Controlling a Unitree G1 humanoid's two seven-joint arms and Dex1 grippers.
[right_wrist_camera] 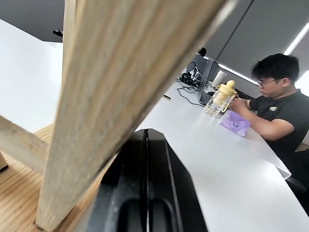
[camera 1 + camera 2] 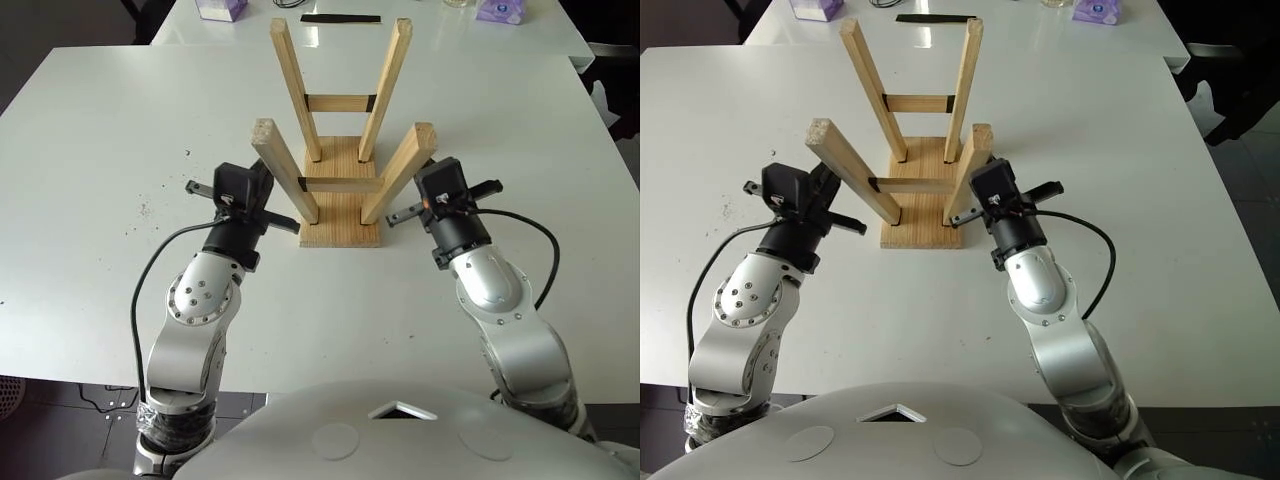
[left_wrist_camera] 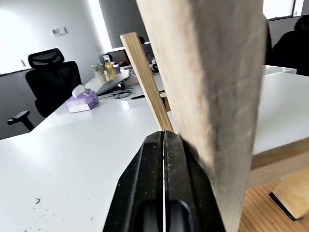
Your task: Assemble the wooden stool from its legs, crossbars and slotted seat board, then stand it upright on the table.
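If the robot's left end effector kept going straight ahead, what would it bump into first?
Probably the stool's far left leg, which stands right beyond the tip of the shut left end effector. The near left leg sits close beside it and could brush first; depth is hard to judge.

Stool leg (image 1: 120,72) is seen close up, tilted. Right gripper (image 1: 147,137) is held just beside the leg, fingers pressed together. Crossbar (image 1: 17,145) meets the leg. Seat board (image 1: 14,198) is seen under the leg's foot. White table (image 1: 217,174) is seen beyond the leg.
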